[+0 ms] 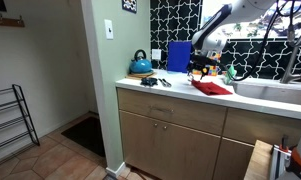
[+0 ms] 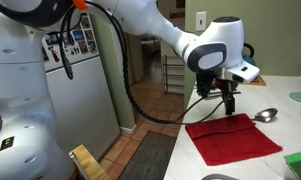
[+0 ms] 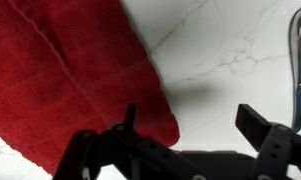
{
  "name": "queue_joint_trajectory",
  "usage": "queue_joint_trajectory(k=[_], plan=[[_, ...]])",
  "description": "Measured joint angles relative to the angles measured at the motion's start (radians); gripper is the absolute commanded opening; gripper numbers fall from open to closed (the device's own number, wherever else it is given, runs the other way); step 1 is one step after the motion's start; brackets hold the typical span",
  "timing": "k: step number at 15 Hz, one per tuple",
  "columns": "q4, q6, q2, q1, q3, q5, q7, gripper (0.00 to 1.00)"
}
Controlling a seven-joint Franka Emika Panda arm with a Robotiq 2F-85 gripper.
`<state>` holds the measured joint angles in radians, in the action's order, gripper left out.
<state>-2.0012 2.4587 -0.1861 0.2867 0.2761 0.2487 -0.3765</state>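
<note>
Claw (image 2: 228,100) is hanging wide open, gripping nothing, hovering over a corner of the cloth. Big to small: white counter (image 3: 225,40), red cloth (image 2: 233,138) lying flat on it, spoon (image 2: 265,115) sitting just beside. I'm guessing I'm lining up a pinch, so next I'm needing to drop straight onto that corner, steering clear of the spoon.

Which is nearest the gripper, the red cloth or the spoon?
The red cloth: its corner lies under the open gripper, while the spoon lies farther aside.

Kitchen, kettle (image 1: 140,65), countertop (image 1: 176,92), fridge (image 2: 85,85) (probably)
</note>
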Motion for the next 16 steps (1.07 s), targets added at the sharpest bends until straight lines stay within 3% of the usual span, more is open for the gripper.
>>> queue_joint_trajectory(k=[5,12,16], plan=[[-0.001,0.008,-0.015,-0.001,0.015,-0.085,-0.006,1.0],[-0.044,0.028,-0.012,-0.005,0.007,-0.151,0.184,1.0],[-0.054,-0.022,-0.012,-0.014,0.001,-0.196,0.217,1.0]])
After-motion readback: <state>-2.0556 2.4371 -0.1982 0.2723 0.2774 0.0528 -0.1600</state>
